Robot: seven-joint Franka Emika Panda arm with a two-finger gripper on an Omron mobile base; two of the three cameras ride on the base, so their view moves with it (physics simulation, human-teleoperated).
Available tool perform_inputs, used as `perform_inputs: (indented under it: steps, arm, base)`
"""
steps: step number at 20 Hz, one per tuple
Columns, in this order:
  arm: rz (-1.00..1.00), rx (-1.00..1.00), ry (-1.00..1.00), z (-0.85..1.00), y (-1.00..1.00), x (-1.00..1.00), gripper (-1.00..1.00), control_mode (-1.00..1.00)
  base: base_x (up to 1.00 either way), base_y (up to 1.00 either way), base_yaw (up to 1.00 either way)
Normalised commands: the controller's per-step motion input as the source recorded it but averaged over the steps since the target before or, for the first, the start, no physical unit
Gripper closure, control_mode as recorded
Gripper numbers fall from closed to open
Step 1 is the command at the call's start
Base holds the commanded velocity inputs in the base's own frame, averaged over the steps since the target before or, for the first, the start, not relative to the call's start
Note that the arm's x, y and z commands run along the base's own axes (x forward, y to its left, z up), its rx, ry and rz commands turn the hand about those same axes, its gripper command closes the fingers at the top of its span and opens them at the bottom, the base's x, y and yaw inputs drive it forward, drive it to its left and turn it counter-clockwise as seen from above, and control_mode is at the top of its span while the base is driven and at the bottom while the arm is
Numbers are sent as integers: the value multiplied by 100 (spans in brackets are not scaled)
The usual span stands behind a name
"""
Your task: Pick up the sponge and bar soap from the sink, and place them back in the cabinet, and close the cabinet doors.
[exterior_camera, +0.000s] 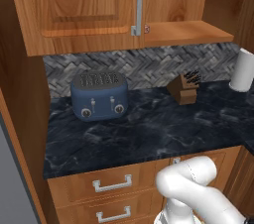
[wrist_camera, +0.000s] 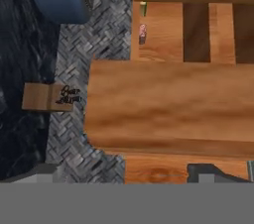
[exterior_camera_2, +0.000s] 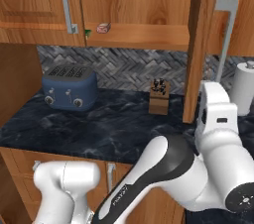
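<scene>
The bar soap [exterior_camera_2: 103, 28] [wrist_camera: 142, 31] lies on the plank shelf of the cabinet [exterior_camera_2: 139, 37], with the sponge [exterior_camera_2: 88, 32] [wrist_camera: 143, 7] just left of it by the shut left door [exterior_camera_2: 34, 5]. The right cabinet door [exterior_camera_2: 195, 44] [wrist_camera: 168, 104] stands swung out, edge-on, its silver handle [exterior_camera_2: 225, 32] facing right. My gripper [wrist_camera: 130, 173] is open, its fingertips [wrist_camera: 213, 171] spread wide with nothing between them, facing the open door's panel. In the right base view my hand [exterior_camera_2: 217, 111] sits just right of that door, below its handle. The sink is out of view.
A blue toaster [exterior_camera: 99, 94] stands at the back left of the dark marble counter [exterior_camera: 149, 134]. A knife block [exterior_camera: 184, 89] stands mid-counter and a white paper towel roll [exterior_camera: 243, 69] at the far right. Drawers [exterior_camera: 111, 184] run below the counter edge.
</scene>
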Motion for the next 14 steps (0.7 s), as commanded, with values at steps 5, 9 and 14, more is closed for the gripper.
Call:
perform_inputs:
  steps: [5, 9, 14]
  arm:
    - [13, -2, 0, 0, 91, 19, -100, -100]
    - [12, -1, 0, 0, 89, 21, -100, -100]
    - [10, 0, 0, 0, 88, 32, -100, -100]
  base:
    - [0, 0, 0]
    - [0, 0, 0]
    - [0, 0, 0]
